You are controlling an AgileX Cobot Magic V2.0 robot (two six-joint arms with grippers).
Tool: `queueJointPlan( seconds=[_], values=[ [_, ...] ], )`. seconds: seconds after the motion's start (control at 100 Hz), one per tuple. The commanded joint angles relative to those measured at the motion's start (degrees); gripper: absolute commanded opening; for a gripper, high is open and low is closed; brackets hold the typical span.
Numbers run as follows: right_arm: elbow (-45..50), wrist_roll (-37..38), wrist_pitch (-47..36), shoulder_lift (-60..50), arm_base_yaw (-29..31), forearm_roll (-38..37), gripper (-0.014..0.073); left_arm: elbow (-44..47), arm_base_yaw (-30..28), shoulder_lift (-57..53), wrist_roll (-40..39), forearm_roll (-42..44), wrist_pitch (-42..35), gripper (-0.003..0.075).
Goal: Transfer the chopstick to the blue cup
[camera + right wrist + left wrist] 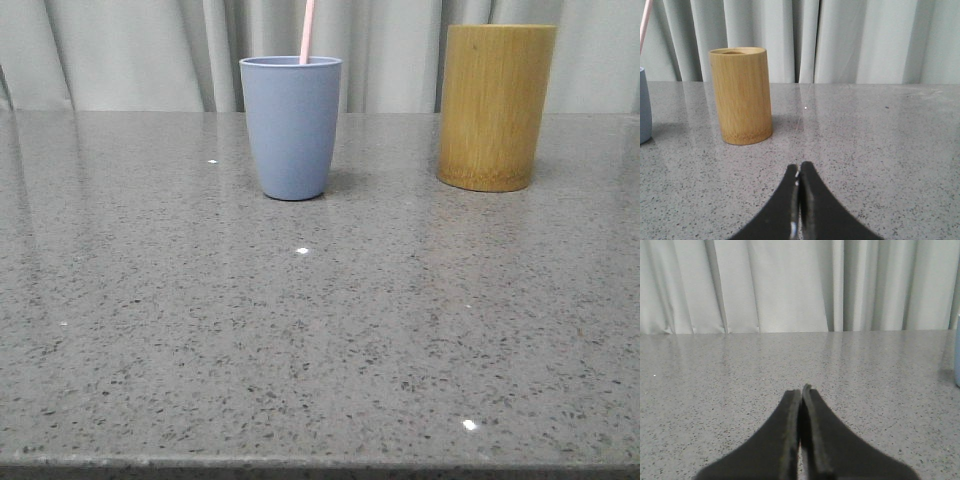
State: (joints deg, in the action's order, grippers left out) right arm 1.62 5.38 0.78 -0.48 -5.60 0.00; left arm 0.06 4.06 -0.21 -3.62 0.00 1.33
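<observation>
Thin pale pink chopstick [307, 32] stands nearly upright in the blue cup [291, 126], near the counter's [320, 330] far edge. Left gripper [802, 390] and right gripper [799, 167] are both closed, holding nothing.

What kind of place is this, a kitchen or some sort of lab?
Probably a staged test bench rather than a kitchen: a grey speckled stone tabletop, pale curtains as a plain backdrop, and just a blue cup holding a chopstick, plus a bamboo holder.

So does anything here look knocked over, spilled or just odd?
Nothing stands out. The blue cup and the bamboo holder both stand upright on the table, and the chopstick sticks out of the blue cup. No spill shows.
</observation>
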Motion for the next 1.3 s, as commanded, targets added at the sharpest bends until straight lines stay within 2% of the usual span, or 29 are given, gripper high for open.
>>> queueJointPlan(
  seconds=[0.0,1.29],
  values=[
    [0.0,-0.7,-4.4,0.0,0.4,-1.4,-0.0067,0.6,0.4,-2.0,-0.7,0.0,-5.2,-0.0019],
    [0.0,-0.7,-4.1,-1.3,0.4,-1.4,-0.0067,0.6,0.4,-2.0,-0.7,0.0,-5.2,-0.0019]
  ],
)
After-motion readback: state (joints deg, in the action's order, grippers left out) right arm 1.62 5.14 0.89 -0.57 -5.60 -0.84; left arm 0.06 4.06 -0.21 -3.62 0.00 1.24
